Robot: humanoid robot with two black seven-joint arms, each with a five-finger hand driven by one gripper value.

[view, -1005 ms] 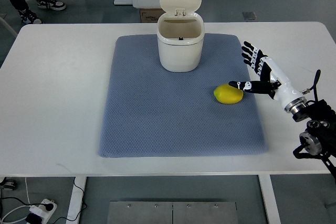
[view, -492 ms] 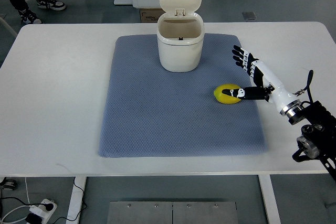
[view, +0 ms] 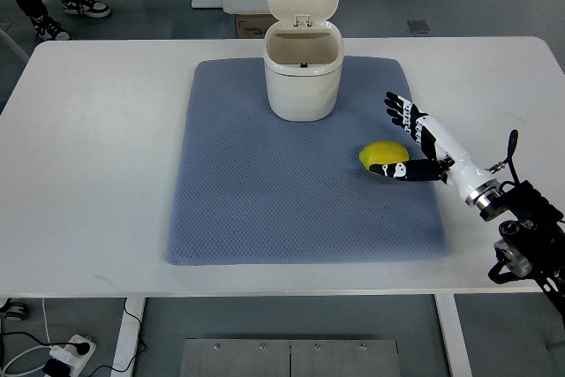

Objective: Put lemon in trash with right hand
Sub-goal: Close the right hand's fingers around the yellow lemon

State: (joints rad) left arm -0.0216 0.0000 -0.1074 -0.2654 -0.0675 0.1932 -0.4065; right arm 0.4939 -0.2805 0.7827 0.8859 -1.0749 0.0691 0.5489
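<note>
the lemon point(view: 383, 156) lies on the blue mat point(view: 265, 218), just off the thumb side of the right hand point(view: 422, 143). the hand is spread open and holds nothing; its thumb seems to touch the fruit's near edge, though that is hard to tell from above. it looks set to close round the lemon. the trash bin point(view: 303, 77) stands beyond the fingertips, lid up to receive it.

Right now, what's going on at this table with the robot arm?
The robot's right hand is reaching in beside a lemon lying on a blue mat. Its fingers are spread and its thumb is at the lemon's near side, so nothing is grasped yet. A white trash bin stands behind the lemon with its lid open.
</note>
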